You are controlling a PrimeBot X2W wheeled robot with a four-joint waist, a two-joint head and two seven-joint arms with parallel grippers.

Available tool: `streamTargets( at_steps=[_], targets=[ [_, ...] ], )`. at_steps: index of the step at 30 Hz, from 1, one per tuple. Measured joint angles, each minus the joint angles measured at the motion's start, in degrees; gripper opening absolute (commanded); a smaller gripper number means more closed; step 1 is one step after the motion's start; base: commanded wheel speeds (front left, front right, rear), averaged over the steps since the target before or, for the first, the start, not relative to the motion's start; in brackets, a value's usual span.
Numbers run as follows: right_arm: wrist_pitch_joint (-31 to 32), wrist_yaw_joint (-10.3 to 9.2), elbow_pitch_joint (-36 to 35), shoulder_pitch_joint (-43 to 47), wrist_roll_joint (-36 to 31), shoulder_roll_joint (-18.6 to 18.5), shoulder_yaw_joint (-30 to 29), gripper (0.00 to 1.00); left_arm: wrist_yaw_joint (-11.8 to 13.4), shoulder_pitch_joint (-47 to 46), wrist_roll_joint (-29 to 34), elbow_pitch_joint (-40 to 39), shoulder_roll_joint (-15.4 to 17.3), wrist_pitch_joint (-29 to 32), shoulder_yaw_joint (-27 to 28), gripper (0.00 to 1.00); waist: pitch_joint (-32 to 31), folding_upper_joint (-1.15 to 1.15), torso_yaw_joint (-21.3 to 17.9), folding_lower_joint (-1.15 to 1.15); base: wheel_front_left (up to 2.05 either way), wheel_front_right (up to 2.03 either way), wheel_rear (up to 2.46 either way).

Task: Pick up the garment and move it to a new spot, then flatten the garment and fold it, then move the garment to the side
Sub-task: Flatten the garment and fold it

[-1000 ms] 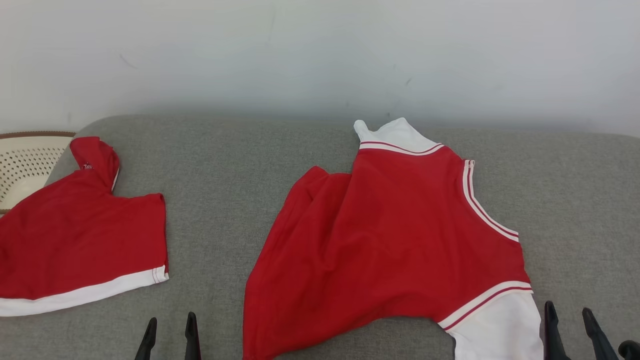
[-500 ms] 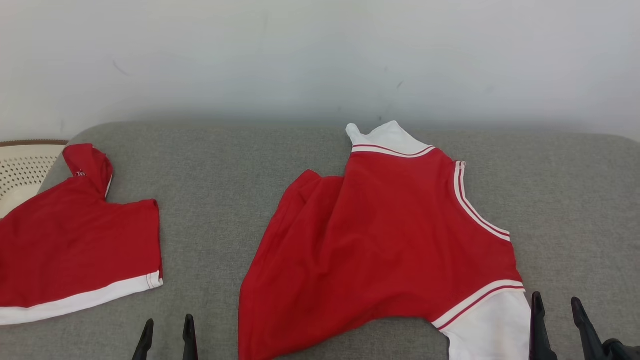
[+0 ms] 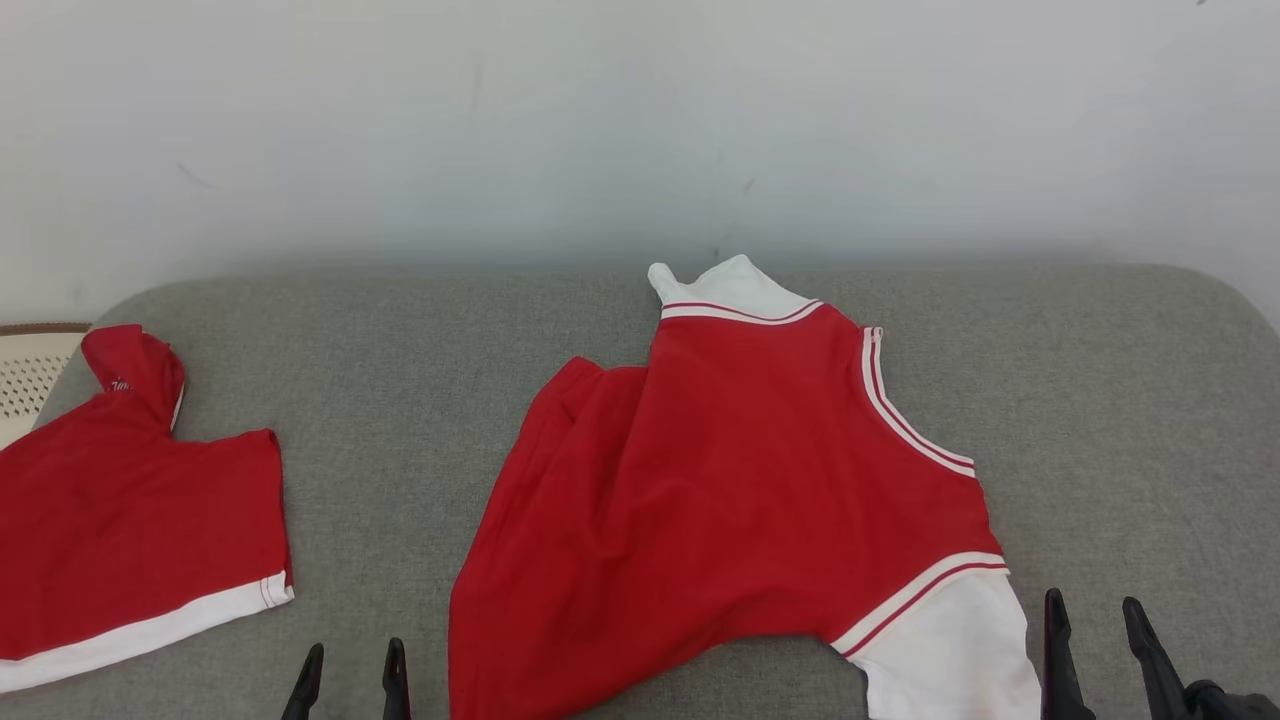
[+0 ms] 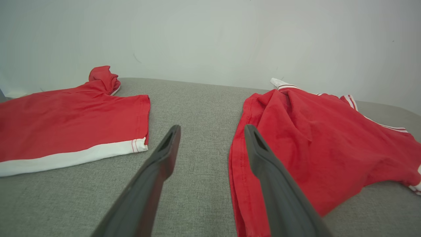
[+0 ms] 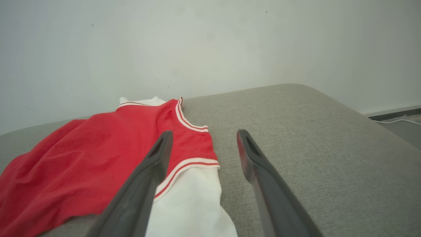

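Left gripper (image 3: 352, 650): jaws released, fingers spread wide, nothing between them. It sits low over bare grey cushion (image 3: 420, 380), in the gap between the two red pieces. In the left wrist view one finger lines up with the near hem of the garment (image 3: 740, 470); cannot tell whether it touches. Right gripper (image 3: 1091, 602): jaws likewise released and empty, near the garment's near-right corner. In the right wrist view one finger overlaps the white sleeve (image 5: 194, 204) and the other is over bare cushion. The garment lies at the centre of the cushion, red body up, not flat: its left side is gathered in long creases. A second white sleeve (image 3: 730, 285) points toward the wall (image 3: 600, 120), with red-and-white striped trim at both sleeve seams. A second red garment (image 3: 130, 520) with a white hem band lies well apart at far left, its edge beside a cream perforated basket (image 3: 25, 385). A pale cable (image 5: 394, 120) lies on the floor past the cushion's right end.
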Motion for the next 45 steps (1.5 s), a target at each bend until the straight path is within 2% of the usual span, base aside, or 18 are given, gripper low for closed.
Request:
streamTargets(
  at_steps=[19,45],
  targets=[
    [0.34,0.00,-0.21,0.94,-0.69,0.09,3.90,1.00,0.52,-0.03,0.11,-1.02,0.69,1.12,-1.08,1.00,-1.29,0.00,-0.92,0.00,0.00,0.00,0.00],
    [0.34,0.00,0.51,0.88,-0.94,0.09,4.67,1.00,0.86,-0.04,-0.68,-0.18,1.65,0.82,-1.67,1.00,-0.81,0.00,-1.03,0.00,0.00,0.00,0.00]
  ],
)
